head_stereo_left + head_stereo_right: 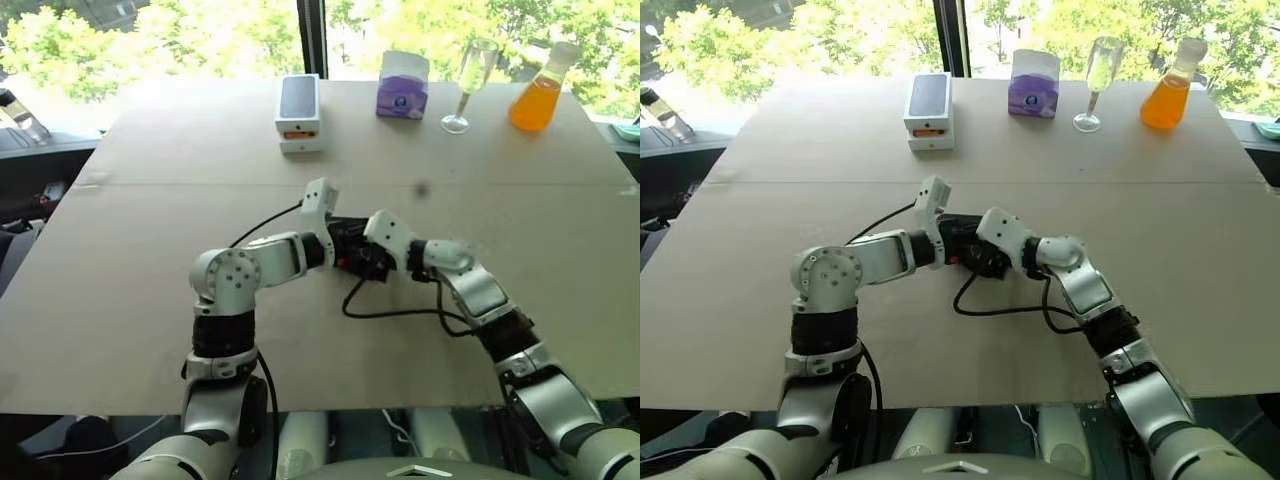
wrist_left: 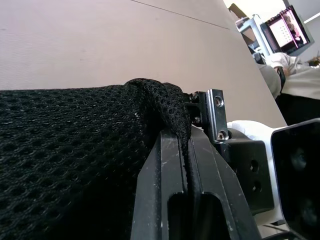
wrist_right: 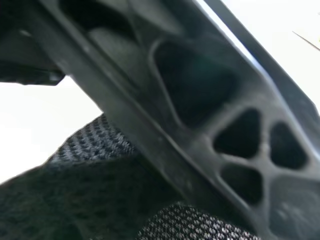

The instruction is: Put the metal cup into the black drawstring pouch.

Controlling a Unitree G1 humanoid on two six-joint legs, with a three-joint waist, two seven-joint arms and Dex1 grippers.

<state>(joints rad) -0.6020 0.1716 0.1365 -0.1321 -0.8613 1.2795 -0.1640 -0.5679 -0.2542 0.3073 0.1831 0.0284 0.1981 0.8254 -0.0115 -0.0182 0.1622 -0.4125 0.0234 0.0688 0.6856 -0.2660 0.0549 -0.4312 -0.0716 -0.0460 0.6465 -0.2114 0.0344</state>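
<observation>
Mid-tabletop, the left gripper (image 2: 187, 165) clamps the black drawstring pouch (image 2: 75, 150) by its mesh edge. Whether the right gripper (image 1: 372, 262), touching the pouch, is parted or closed cannot be told.

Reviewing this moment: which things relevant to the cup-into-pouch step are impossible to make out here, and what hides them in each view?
- Metal cup: unseen; if inside the black drawstring pouch, the mesh hides it.
- Pouch in the head views: covered by the left gripper and right gripper.
- Right gripper's fingers: the right wrist view is blurred, crossed by a black finger.
- Pouch mouth and cord: hidden behind the left gripper's fingers.
</observation>
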